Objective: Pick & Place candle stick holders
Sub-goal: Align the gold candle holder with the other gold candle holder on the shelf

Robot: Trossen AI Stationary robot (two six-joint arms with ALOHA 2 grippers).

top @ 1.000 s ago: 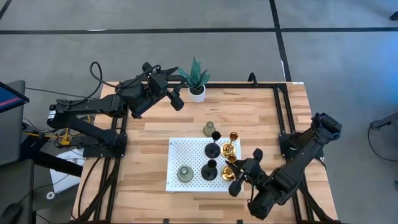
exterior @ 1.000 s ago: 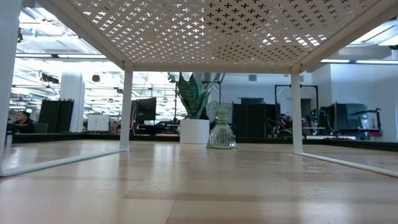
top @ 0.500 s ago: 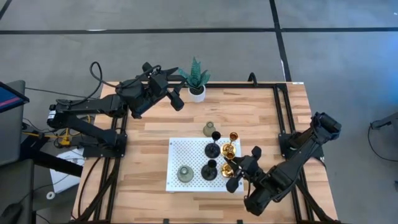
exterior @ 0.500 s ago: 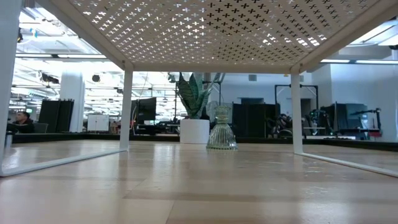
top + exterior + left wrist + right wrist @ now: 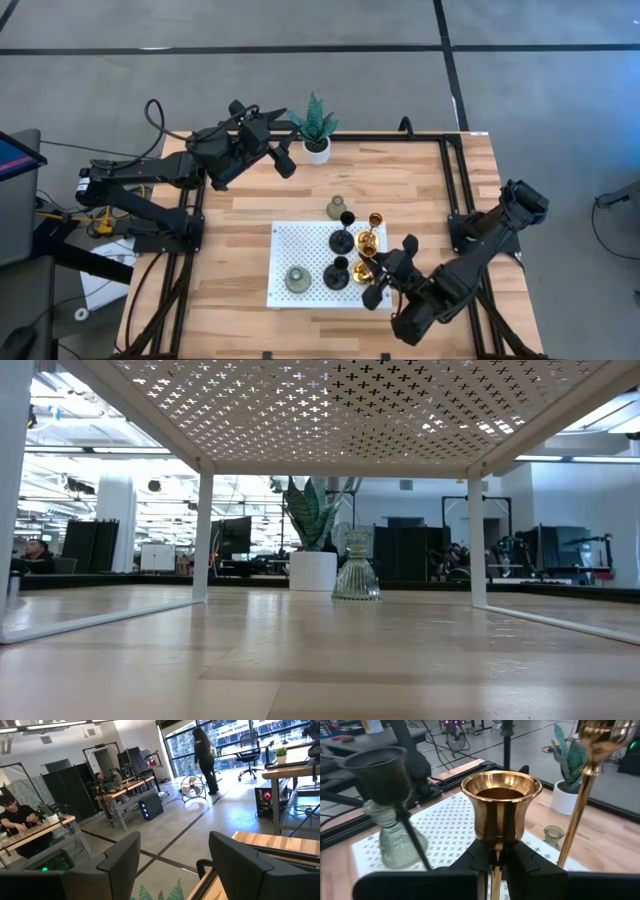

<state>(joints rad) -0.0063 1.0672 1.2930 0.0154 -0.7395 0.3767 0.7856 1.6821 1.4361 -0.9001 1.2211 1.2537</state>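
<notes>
Right gripper (image 5: 376,279) carried clamped gold holder (image 5: 500,812) inward over white rack (image 5: 300,245); left gripper (image 5: 287,147) unmoved, open.

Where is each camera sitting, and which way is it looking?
High view: above the table, looking straight down; both arms show, left gripper near the plant, right gripper at the white perforated rack.
Low view: at table-top height under the rack, facing the room; no arm shows.
Left wrist view: looks past its own fingers into the room.
Right wrist view: looks over the gold holder it clamps.
Shared: the grey-green holder standing off the rack shows in the high, low and right wrist views.
</notes>
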